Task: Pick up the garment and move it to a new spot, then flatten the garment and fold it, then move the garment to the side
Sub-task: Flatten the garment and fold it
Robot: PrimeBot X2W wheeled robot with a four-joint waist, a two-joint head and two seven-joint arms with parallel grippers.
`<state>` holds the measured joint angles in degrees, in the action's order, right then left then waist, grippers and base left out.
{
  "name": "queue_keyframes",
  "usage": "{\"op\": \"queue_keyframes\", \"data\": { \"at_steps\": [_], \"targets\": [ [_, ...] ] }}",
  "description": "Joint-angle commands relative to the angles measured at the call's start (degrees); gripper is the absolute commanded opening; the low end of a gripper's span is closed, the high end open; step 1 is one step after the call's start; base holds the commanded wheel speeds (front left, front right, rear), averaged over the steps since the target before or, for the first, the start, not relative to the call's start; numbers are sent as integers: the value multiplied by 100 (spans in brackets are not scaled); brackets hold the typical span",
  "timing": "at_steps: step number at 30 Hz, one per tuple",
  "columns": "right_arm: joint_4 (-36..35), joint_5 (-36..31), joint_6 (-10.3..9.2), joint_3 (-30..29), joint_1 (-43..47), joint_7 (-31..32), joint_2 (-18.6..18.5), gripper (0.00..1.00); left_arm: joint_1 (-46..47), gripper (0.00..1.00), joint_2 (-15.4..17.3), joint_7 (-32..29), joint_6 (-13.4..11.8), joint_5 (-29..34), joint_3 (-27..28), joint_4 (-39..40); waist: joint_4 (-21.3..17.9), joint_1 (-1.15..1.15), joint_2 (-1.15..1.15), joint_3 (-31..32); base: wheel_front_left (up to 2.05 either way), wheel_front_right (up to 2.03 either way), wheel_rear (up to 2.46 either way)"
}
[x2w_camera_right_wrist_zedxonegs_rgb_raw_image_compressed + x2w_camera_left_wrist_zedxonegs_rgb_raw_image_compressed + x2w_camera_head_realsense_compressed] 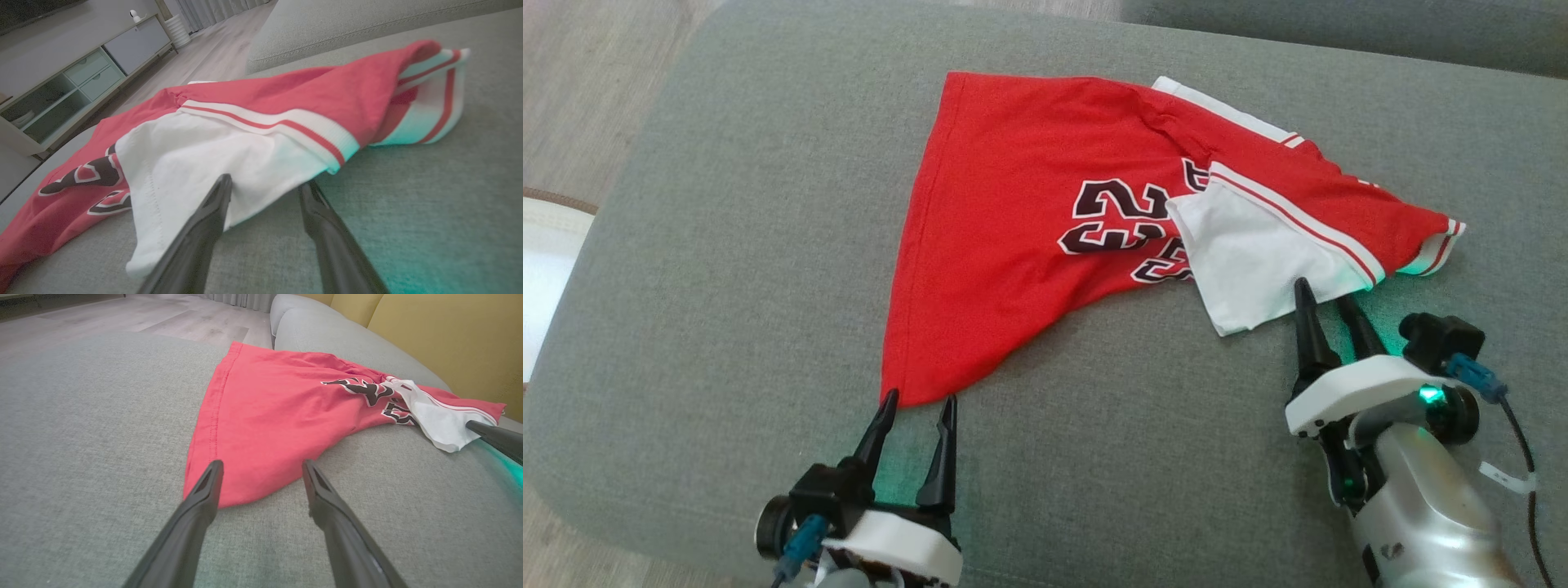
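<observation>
A red garment (1013,229) with dark numbers and white striped trim lies crumpled on the grey sofa seat (727,286). Its white sleeve part (1250,261) is turned out at the right. My left gripper (919,400) stands open at the garment's near pointed corner, its fingertips either side of the red cloth (261,416). My right gripper (1327,298) is at the near edge of the white sleeve part (204,159), fingers apart, with the cloth's edge between the tips (267,183). One right finger (494,439) shows in the left wrist view beside the white cloth.
The seat's edge runs along the left and bottom left of the head view, with wooden floor (580,82) beyond. A second grey cushion (1339,24) lies behind the garment. Yellow back cushions (449,335) rise at the far side. A low cabinet (81,73) stands across the room.
</observation>
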<state>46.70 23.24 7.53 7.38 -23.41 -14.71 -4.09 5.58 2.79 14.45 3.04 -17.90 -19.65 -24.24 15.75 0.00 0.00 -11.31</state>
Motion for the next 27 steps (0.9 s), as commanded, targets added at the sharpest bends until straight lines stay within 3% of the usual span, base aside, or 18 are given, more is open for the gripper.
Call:
{"op": "queue_keyframes", "data": {
  "at_steps": [1,3,9,16,25,26,27],
  "targets": [
    [-66,50,-4,175,-41,-29,99,24,174,100,9,55,-8,46,159,155,-2,0,0,2,0,0,0],
    [-44,131,-4,233,-40,-29,101,0,161,100,9,55,-15,53,165,151,-14,0,0,9,0,0,0],
    [-83,261,-4,127,44,-29,33,0,136,100,9,55,-4,110,213,123,-153,0,0,111,0,0,0],
    [-160,435,-4,-195,246,-29,-320,0,70,100,9,55,50,195,322,109,-544,0,0,340,0,0,0],
    [-266,1282,-4,216,175,337,-889,0,140,100,9,55,66,196,327,110,-930,0,0,393,0,0,0],
    [-319,1389,-4,264,160,383,-925,10,142,100,9,55,62,193,329,106,-957,0,0,392,0,0,0],
    [-366,1464,-4,308,143,407,-970,38,145,100,9,55,60,188,327,97,-975,0,0,391,0,0,0]
  ]
}}
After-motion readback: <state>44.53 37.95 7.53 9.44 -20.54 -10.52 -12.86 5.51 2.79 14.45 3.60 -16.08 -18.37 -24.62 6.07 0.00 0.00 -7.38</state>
